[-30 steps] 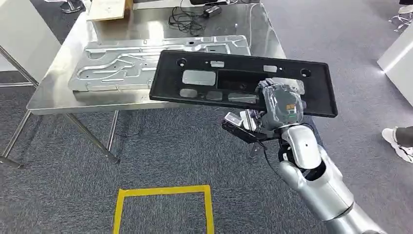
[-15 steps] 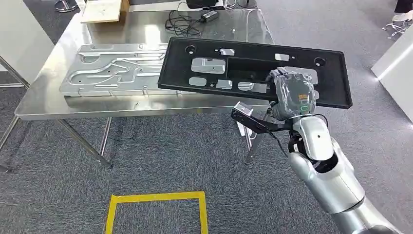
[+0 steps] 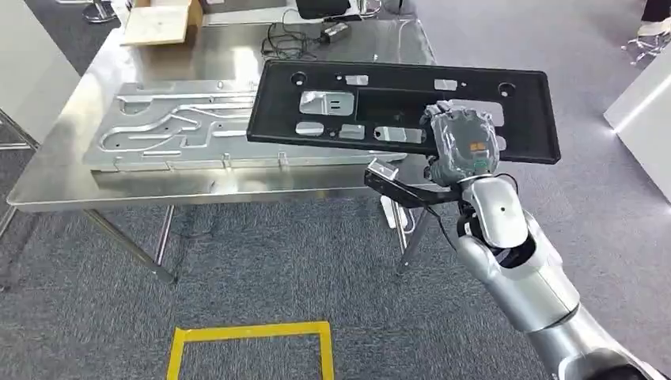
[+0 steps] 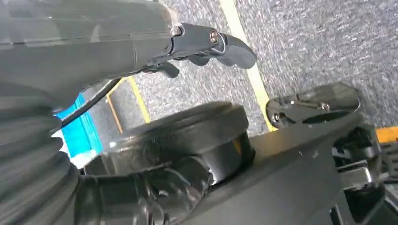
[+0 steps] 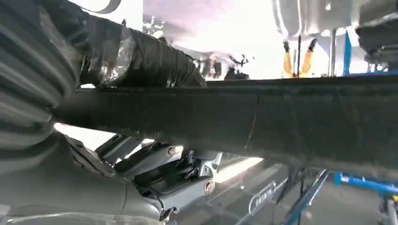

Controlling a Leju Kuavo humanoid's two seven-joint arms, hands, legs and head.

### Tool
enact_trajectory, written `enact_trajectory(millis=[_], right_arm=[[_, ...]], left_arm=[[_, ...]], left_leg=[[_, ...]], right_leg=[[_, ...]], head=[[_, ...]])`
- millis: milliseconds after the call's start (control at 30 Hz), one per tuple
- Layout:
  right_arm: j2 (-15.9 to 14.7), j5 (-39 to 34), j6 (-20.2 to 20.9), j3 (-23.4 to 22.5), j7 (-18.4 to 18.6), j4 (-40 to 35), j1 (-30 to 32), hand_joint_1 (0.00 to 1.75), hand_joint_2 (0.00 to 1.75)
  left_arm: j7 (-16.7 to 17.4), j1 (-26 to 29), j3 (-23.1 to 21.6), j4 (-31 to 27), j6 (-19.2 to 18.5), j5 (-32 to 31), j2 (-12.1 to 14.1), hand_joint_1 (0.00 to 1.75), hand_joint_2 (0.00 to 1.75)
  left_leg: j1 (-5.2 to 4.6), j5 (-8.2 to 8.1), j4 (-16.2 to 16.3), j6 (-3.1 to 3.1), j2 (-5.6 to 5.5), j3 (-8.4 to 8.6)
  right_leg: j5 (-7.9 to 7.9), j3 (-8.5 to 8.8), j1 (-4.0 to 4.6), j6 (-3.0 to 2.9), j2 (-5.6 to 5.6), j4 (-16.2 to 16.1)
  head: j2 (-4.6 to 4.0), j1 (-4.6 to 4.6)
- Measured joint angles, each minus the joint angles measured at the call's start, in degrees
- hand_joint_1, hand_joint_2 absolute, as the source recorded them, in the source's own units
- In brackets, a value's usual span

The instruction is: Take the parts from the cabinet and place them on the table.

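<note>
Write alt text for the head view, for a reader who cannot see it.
The robot's right hand holds a long black plastic panel by its near edge, above the near right part of a steel table. A silver stamped metal panel lies flat on the table, with cables at the far side. Yellow tape marks the grey carpet.
</note>
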Motion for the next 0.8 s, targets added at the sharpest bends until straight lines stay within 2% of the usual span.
enact_trajectory(millis=[33,67,133,167,200,233,267,300,333,367,400,467,500,533,567,600,633,667,700,733,767,800], right_arm=[[0.2,0.0,0.0,0.2,-0.2,0.3,-0.3,1.75,1.75],[0.3,-0.2,0.0,0.3,-0.2,0.6,-0.7,1.75,1.75],[0.9,-0.5,0.2,0.5,-0.5,1.4,-1.3,1.75,1.75],[1.2,-0.7,0.4,0.7,-0.7,1.8,-1.4,1.75,1.75],[1.4,-0.8,0.8,0.9,-0.8,2.2,-1.5,1.75,1.75],[1.6,-0.9,1.1,1.1,-0.8,2.5,-1.6,1.75,1.75],[1.8,-1.1,1.1,1.3,-0.8,2.8,-1.7,1.75,1.75],[1.9,-1.3,1.1,1.5,-0.8,3.0,-1.8,1.75,1.75],[1.9,-1.3,1.2,1.6,-0.8,3.2,-1.9,1.75,1.75],[2.0,-1.4,1.2,1.6,-0.8,3.5,-2.2,1.75,1.75],[1.9,-1.6,1.3,1.6,-0.8,3.7,-2.4,1.75,1.75],[2.1,-1.6,1.4,1.8,-0.8,4.1,-2.5,1.75,1.75],[2.3,-1.8,1.4,1.9,-0.8,4.3,-2.5,1.75,1.75],[2.4,-1.8,1.5,2.1,-0.8,4.4,-2.6,1.75,1.75],[2.6,-1.8,1.5,2.2,-0.8,4.6,-2.7,1.75,1.75],[3.0,-1.8,1.6,2.4,-0.8,4.9,-2.7,1.75,1.75],[3.3,-1.8,1.6,2.7,-0.8,5.3,-2.6,1.75,1.75],[3.5,-1.8,1.6,2.9,-0.8,5.6,-2.4,1.75,1.75],[3.7,-1.8,1.7,3.1,-0.7,6.0,-2.2,1.75,1.75],[4.2,-1.5,1.6,3.4,-0.3,6.4,-2.1,1.75,1.75],[4.8,-1.2,1.6,3.7,0.1,6.9,-2.1,1.75,1.75],[5.2,-0.9,1.5,3.8,0.5,7.5,-2.1,1.75,1.75]], left_arm=[[0.1,0.1,0.0,0.0,0.0,0.0,0.0,0.00,1.75],[0.0,0.1,0.0,0.0,0.0,0.0,0.0,0.00,1.75],[-0.2,-0.1,0.0,0.0,0.0,0.0,0.0,0.00,1.75],[-0.3,-0.4,0.0,0.0,0.0,0.0,0.0,0.00,1.75],[-0.3,-0.7,0.0,0.0,0.0,0.0,0.1,0.00,1.75],[-0.2,-0.7,0.0,0.0,0.0,0.0,0.1,0.00,1.75],[-0.2,-0.6,0.0,0.0,0.0,0.0,0.1,0.00,1.75],[-0.2,-0.5,0.1,0.0,0.0,0.5,0.1,0.00,1.75],[-0.2,-0.3,0.4,0.0,0.0,0.8,0.1,0.00,1.75],[-0.3,-0.1,0.6,0.0,0.0,1.2,0.0,0.00,1.75],[-0.3,-0.2,0.8,0.0,0.0,1.3,-0.1,0.00,1.75],[-0.5,0.0,1.0,0.0,0.0,1.6,-0.1,0.00,1.75],[-0.7,-0.1,1.0,0.0,0.0,1.4,-0.1,0.00,1.75],[-0.9,0.0,1.0,0.0,0.0,1.2,-0.2,0.00,1.75],[-1.0,-0.1,1.0,0.0,0.0,1.2,-0.1,0.00,1.75],[-1.0,-0.2,1.0,0.0,0.0,1.2,-0.1,0.00,1.75],[-1.1,-0.2,1.1,0.0,0.0,1.2,-0.2,0.00,1.75],[-1.1,-0.2,1.2,0.0,-0.1,1.2,-0.1,0.00,1.75],[-1.2,-0.2,1.3,0.0,-0.1,1.2,-0.1,0.00,1.75],[-1.2,-0.2,1.3,0.0,-0.2,1.2,-0.1,0.00,1.75],[-1.3,-0.2,1.3,0.0,-0.2,1.2,-0.1,0.00,1.75],[-1.3,-0.2,1.4,0.0,-0.2,1.2,-0.2,0.00,1.75]], left_leg=[[0.15,-0.61,1.6,-0.30,0.08,-0.34],[0.20,-2.14,5.1,-0.41,0.05,-2.29],[0.25,-5.41,14.6,-0.65,0.07,-8.16],[0.24,-5.88,17.9,-0.70,0.07,-10.54],[0.24,-4.57,18.7,-0.68,0.08,-11.82],[0.24,-2.03,16.8,-0.59,0.14,-11.58],[0.24,1.53,12.7,-0.42,0.47,-10.38],[0.19,5.33,7.7,-0.10,1.62,-8.75],[-0.07,6.87,4.4,0.18,4.00,-7.74],[-0.83,6.39,3.8,0.23,4.78,-7.63],[-0.43,5.28,2.4,0.76,4.33,-6.85],[-0.54,5.40,2.6,1.06,2.78,-7.38],[-0.28,5.59,2.1,1.49,1.88,-7.07],[-0.04,5.70,1.8,1.68,1.21,-6.72],[0.11,5.67,1.7,1.86,0.61,-6.56],[0.15,5.59,1.7,2.11,0.01,-6.49],[0.13,5.44,1.7,2.33,-0.69,-6.32],[0.10,5.32,1.7,2.38,-1.52,-6.17],[0.05,5.13,1.8,2.43,-2.38,-5.96],[0.04,4.90,1.9,2.42,-3.31,-5.66],[0.01,4.56,1.9,2.36,-4.14,-5.19],[-0.10,4.22,2.0,2.26,-4.94,-4.59]], right_leg=[[-0.25,0.68,0.01,-0.40,-0.30,-0.4],[-0.51,1.03,0.01,-0.80,-0.63,-0.5],[-1.12,1.57,0.08,-1.05,-1.18,-0.5],[-1.47,1.94,0.13,-1.10,-1.50,-0.5],[-1.90,2.48,0.14,-1.07,-1.86,-0.4],[-2.35,3.10,0.15,-1.00,-2.17,-0.4],[-2.90,3.83,0.15,-0.88,-2.60,-0.3],[-3.49,4.57,0.15,-0.68,-3.01,-0.2],[-4.05,4.83,0.25,-0.38,-3.43,-0.1],[-4.32,5.17,0.78,0.04,-3.61,0.3],[-4.36,4.88,0.95,0.27,-4.07,0.3],[-4.44,5.02,1.09,0.58,-5.66,-0.1],[-4.83,5.29,1.07,1.04,-6.42,-0.1],[-5.58,5.04,0.62,1.44,-4.55,0.7],[-6.93,3.78,0.41,1.57,-2.06,3.3],[-8.89,1.24,0.28,1.74,-0.64,8.0],[-10.51,-1.59,0.17,1.91,-0.09,13.0],[-11.14,-3.99,0.11,2.00,0.02,16.6],[-10.45,-5.60,0.07,1.97,0.06,18.1],[-8.33,-5.75,0.01,1.85,0.15,16.7],[-5.06,-4.66,0.02,1.59,0.41,13.0],[-1.55,-2.92,0.10,1.16,1.14,8.0]], head=[[-0.02,-0.02],[-0.02,-0.04],[-0.02,-0.04],[-0.02,-0.07],[-0.02,-0.04],[-0.02,-0.04],[-0.02,-0.04],[-0.02,-0.04],[-0.02,-0.02],[-0.02,-0.02],[-0.02,-0.04],[-0.02,-0.05],[-0.02,-0.07],[-0.02,0.02],[-0.02,-0.04],[-0.02,0.02],[-0.02,-0.02],[-0.02,0.00],[-0.02,-0.02],[-0.02,0.00],[-0.02,0.00],[-0.02,0.00]])
